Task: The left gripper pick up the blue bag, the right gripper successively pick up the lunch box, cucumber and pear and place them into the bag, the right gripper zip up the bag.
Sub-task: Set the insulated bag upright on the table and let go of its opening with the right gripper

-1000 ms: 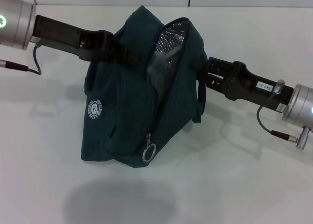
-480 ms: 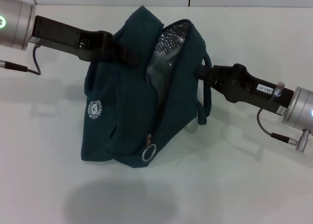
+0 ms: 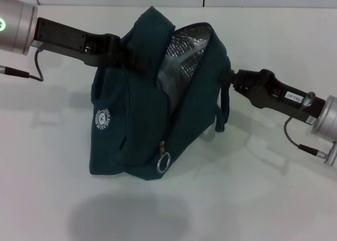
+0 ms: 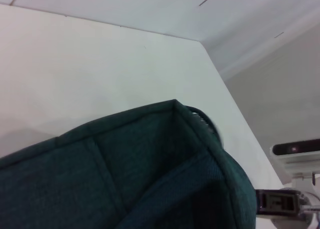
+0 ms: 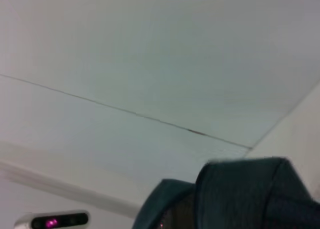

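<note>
While the bag [image 3: 142, 120] stands on the white table [image 3: 47, 146], the left gripper [image 3: 138, 61] is clamped on the fabric at the bag's upper left edge and steadies the bag. The mouth gapes at the top, with the foil lining [image 3: 181, 46] exposed. The zip runs down the front seam, and its ring pull [image 3: 164, 160] sits low, near the bottom corner. The right gripper [image 3: 231, 81] is at the bag's right side, its fingers closed on the dangling loop handle [image 3: 225, 107]. No lunch box, cucumber or pear is visible on the table; whether they are inside cannot be confirmed, though the interior shows something in clear plastic as well as lining.

Judgement: the step in hand appears to be holding the bag open. To do it well, the right gripper should keep hold of the loop handle and draw it gently outward. The left gripper should hold firm to keep the mouth open. Risk: the standing bag may tip or fold, closing the mouth.
</note>
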Tool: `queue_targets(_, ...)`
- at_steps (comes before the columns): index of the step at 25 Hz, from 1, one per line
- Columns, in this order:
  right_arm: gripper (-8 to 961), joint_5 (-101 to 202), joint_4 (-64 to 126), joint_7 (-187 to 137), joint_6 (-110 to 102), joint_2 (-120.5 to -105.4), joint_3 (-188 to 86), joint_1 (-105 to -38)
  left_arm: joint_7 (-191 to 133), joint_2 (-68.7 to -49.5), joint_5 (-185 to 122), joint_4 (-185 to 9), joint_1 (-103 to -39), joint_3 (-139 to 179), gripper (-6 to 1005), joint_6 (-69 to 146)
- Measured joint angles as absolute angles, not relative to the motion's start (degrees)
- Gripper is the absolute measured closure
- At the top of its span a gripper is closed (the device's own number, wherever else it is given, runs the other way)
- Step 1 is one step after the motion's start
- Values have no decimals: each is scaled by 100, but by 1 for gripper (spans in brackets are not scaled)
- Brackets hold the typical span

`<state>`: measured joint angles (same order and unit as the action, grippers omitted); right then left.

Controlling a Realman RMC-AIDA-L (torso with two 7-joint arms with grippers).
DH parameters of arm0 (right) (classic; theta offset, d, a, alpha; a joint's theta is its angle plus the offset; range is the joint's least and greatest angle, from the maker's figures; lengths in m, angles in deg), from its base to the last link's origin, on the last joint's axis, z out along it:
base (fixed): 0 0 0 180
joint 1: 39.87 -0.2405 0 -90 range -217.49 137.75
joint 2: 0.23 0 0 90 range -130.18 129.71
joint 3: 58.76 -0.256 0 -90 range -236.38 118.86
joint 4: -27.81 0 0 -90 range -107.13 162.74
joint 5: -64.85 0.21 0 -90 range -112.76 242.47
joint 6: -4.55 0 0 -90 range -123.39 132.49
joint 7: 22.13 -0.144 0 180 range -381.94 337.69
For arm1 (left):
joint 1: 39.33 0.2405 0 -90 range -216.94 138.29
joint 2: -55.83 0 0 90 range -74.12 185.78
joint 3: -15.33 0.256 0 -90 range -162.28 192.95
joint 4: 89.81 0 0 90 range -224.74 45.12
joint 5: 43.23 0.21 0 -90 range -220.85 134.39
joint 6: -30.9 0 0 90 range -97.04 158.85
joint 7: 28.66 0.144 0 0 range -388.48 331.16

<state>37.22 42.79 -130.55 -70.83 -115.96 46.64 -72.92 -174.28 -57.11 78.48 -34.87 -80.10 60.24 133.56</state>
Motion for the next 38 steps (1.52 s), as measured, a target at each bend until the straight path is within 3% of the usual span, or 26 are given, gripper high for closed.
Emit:
queue_targets(8,944,3687,4279,-12545,-7755,-11537,4156,-7065,-17406,-5723,7639,-3519,-8000,6025,941,13412)
queue_targets(17,940,3665,4300,-12370,-8369,-11409,3976,-6923,-17240,-5867,7556,-3869,-7983,5995,940,13378)
queue_targets(32,934,3518,4275,-12275,-8434,-11356,3993,-6929,-17157,-5904,7602,-4042,-7914,5992,940,13232)
queue_targets(38,734,3509,4271,-12165,-8728,-11322,3991,-6842,-17166,-5888,7606,-4042,-7869,5992,939,13232)
